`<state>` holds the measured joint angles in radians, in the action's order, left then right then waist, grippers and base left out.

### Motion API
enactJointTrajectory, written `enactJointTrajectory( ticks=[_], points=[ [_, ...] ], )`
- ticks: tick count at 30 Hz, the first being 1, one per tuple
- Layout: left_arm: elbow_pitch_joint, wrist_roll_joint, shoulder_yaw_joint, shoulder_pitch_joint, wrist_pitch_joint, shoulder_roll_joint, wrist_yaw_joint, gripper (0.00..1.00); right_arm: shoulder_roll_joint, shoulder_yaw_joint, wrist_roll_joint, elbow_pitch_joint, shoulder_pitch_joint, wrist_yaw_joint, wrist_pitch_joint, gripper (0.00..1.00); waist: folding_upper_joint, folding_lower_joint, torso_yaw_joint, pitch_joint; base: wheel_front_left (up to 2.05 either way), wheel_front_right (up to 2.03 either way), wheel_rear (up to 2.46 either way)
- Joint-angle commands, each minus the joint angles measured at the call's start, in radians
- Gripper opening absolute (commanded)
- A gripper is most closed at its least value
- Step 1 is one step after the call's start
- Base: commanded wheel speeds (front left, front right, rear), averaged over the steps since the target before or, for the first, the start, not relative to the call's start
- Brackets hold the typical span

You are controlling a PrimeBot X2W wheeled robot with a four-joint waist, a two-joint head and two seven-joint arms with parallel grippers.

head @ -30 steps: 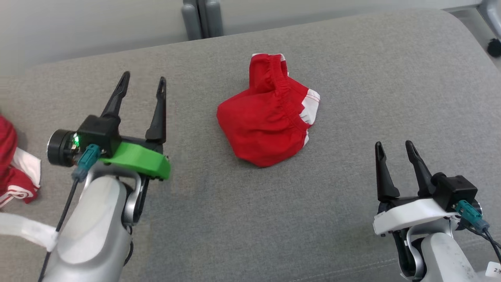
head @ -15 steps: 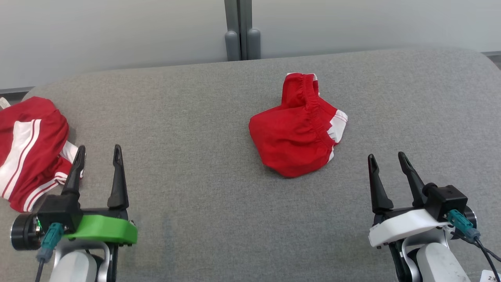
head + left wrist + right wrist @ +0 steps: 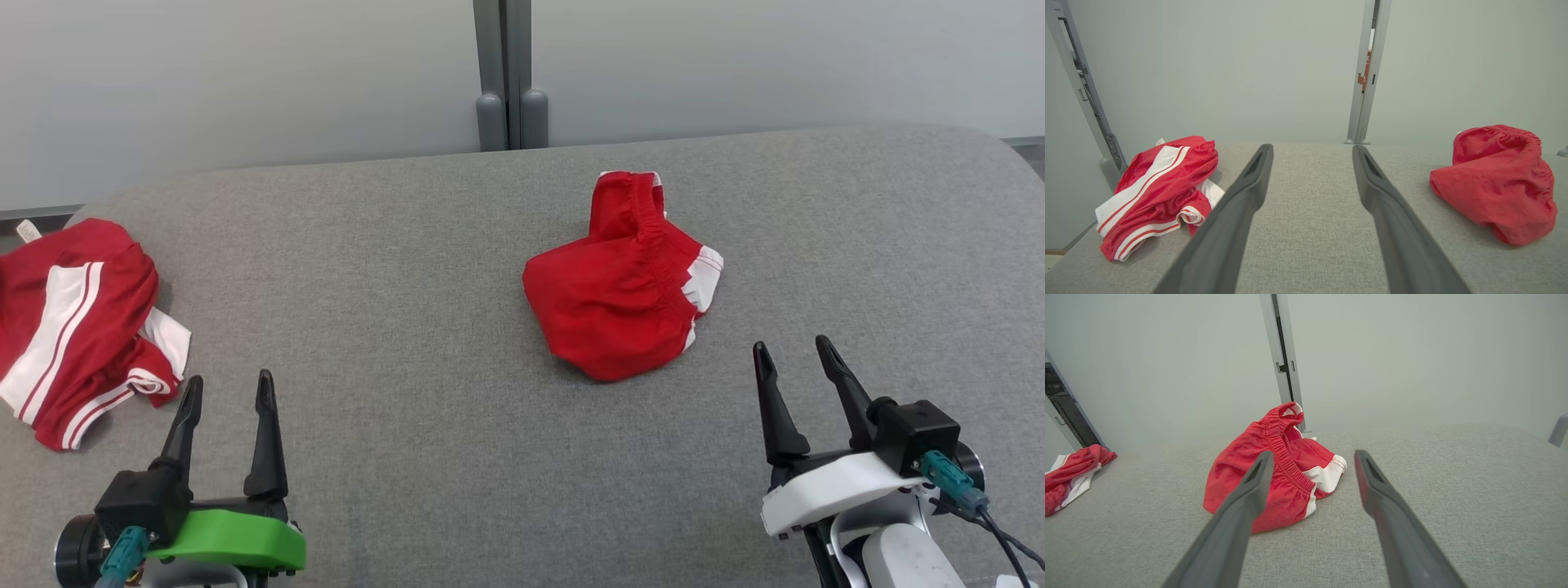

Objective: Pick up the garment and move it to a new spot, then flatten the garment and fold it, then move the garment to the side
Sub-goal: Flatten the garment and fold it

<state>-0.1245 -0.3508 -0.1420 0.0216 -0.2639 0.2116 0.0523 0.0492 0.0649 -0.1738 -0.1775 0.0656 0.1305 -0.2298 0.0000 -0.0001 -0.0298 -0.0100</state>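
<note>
On grey cushion point(image 3: 408, 245): red garment point(image 3: 620, 302), bunched | second garment point(image 3: 73, 327) far left

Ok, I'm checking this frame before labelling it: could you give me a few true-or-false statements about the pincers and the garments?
1. The left pincer is open and empty. True.
2. The right pincer grips the middle red garment. False: it is open, short of the garment, touching nothing.
3. The middle red garment lies folded flat. False: it sits bunched in a heap, waistband sticking up.
4. A striped red-and-white garment lies at the left edge of the grey surface. True.
</note>
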Motion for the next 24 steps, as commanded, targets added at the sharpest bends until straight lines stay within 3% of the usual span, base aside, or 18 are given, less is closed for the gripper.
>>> enactJointTrajectory(
  ticks=[1,24],
  points=[
    [-0.006,0.005,0.000,-0.018,-0.001,0.006,-0.006,1.00,0.002,0.002,0.001,0.005,-0.011,0.000,0.006,1.00,0.0000,0.0001,0.002,0.004,0.00,0.00,0.00],
    [-0.036,-0.020,0.000,0.010,0.001,0.042,-0.040,1.00,0.002,0.003,-0.005,0.015,-0.028,0.000,0.028,1.00,0.0000,0.0001,-0.011,0.018,0.00,0.00,0.00]
  ],
)
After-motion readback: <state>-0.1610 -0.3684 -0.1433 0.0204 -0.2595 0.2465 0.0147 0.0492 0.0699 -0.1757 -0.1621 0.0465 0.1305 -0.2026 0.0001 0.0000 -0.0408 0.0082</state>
